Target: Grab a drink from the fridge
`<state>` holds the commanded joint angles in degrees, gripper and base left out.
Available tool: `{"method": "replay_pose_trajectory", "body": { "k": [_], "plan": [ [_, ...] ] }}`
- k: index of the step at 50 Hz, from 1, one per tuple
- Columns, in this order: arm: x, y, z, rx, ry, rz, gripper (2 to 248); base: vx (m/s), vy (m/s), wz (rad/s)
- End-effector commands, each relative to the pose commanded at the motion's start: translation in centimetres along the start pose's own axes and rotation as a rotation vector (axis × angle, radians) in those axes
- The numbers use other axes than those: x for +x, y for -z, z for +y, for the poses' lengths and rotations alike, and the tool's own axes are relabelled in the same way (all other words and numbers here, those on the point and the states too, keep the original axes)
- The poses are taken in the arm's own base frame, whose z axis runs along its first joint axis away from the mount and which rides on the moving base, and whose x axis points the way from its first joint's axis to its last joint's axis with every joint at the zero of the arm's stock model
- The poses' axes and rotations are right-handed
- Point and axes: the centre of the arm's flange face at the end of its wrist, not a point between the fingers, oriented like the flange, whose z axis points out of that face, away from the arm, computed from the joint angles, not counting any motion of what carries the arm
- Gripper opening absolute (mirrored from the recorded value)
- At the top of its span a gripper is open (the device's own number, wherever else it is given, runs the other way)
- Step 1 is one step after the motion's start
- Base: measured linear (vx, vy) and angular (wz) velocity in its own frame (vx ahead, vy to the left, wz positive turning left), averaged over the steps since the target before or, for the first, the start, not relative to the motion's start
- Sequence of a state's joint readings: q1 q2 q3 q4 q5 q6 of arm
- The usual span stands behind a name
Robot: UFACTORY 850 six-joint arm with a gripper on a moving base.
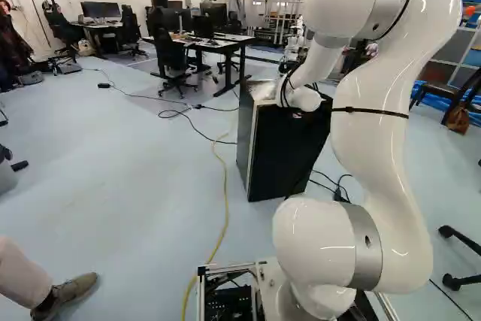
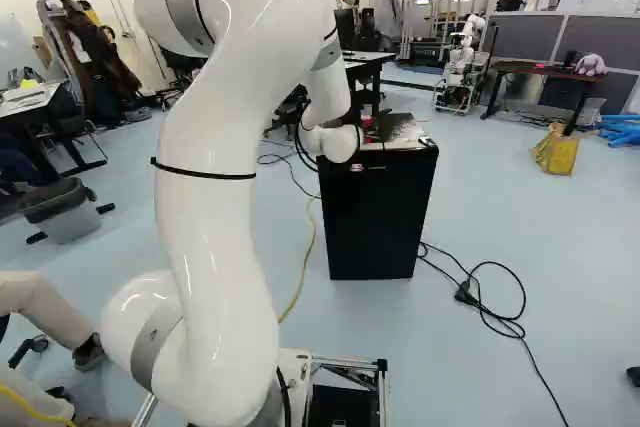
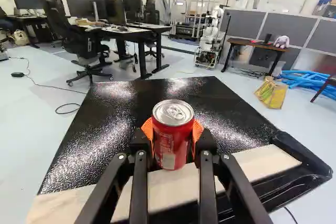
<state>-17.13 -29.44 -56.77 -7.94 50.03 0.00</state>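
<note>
One white arm [image 2: 215,237] takes the left half of the right base view. Black fridge [image 2: 375,217] stands at the middle of that view. The gripper [image 2: 380,128] is over its top, its orange pads [image 3: 198,130] closed around a red can [image 3: 172,142]. The can is upright between both fingers, its long axis vertical, the tab end pointing up. I cannot tell if its bottom touches the fridge.

Room lies above the fridge [image 3: 105,140] on both sides of the can [image 3: 172,135]; a black fitting [image 3: 300,155] obstructs its near right corner.
</note>
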Motion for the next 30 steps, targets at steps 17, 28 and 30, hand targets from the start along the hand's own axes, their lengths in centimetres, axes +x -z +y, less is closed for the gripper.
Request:
{"method": "replay_pose_trajectory", "body": {
  "k": [17, 28, 30],
  "plan": [
    [1.8, 0.5, 0.1, -0.003, 0.003, 0.03, 90, 0.0, 0.0, 0.0],
    [3.0, 0.9, 0.2, -0.004, 0.005, 0.051, 90, 0.0, 0.0, 0.0],
    [3.2, 0.9, 0.2, -0.005, 0.006, 0.054, 90, 0.0, 0.0, 0.0]
  ]
}}
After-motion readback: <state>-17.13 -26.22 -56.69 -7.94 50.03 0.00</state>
